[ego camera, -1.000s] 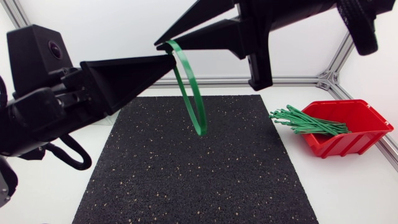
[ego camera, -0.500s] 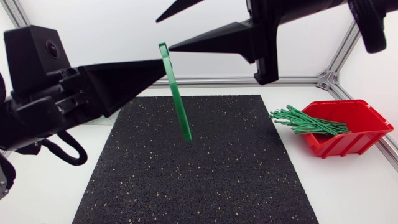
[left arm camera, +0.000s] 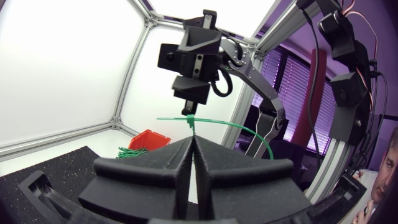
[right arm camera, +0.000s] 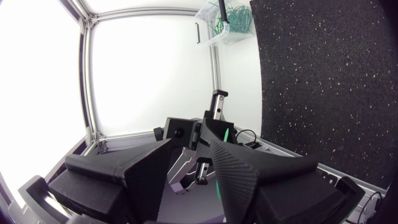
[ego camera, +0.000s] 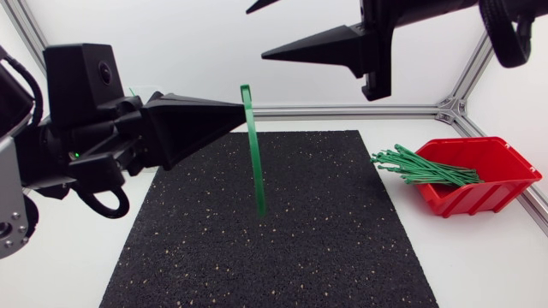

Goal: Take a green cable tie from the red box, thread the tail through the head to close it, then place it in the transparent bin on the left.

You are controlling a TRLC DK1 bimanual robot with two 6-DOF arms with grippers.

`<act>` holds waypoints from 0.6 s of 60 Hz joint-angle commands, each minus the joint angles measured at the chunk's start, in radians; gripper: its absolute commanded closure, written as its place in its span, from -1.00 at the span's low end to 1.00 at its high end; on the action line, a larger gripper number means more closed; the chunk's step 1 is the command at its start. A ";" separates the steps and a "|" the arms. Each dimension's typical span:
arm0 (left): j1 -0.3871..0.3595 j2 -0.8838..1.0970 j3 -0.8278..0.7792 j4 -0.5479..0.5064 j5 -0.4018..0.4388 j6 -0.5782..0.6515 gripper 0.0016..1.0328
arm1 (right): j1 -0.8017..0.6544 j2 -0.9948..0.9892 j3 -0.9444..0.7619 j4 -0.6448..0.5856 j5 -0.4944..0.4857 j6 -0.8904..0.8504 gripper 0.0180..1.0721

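Thin green plastic cable tie pinched at top end in left hand, fingers pressed together on it. Tie hangs down from fingertips, edge-on, above black speckled rubber mat. Right hand spread wide, above and apart from tie; open room around strip. Red plastic box well right of both hands. Whether loop is closed: cannot tell.

Cable tie, centre of frame: solid green, no pattern. Box, right of frame: red. The bundled ties in it are the same green. Mat: black, flecked with pale and tan specks. Table: plain white. Left gripper and right gripper: matte black throughout. Bin: clear, with green ties showing inside.
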 commanded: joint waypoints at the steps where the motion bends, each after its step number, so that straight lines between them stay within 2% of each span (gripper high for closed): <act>1: -0.003 0.004 0.032 -0.015 0.030 0.065 0.94 | -0.017 0.044 -0.021 -0.003 -0.001 -0.052 0.07; 10: -0.006 -0.013 0.035 -0.064 0.041 0.154 0.94 | -0.034 0.107 0.017 -0.092 -0.001 -0.200 0.07; 18: -0.012 -0.032 0.035 -0.115 0.046 0.234 0.94 | -0.039 0.161 0.088 -0.276 -0.011 -0.393 0.07; 24: -0.017 -0.033 0.035 -0.143 0.047 0.288 0.94 | -0.040 0.153 0.089 -0.296 -0.011 -0.430 0.15; 36: -0.020 -0.032 0.029 -0.181 0.046 0.354 0.94 | -0.031 0.138 0.097 -0.335 -0.053 -0.447 0.17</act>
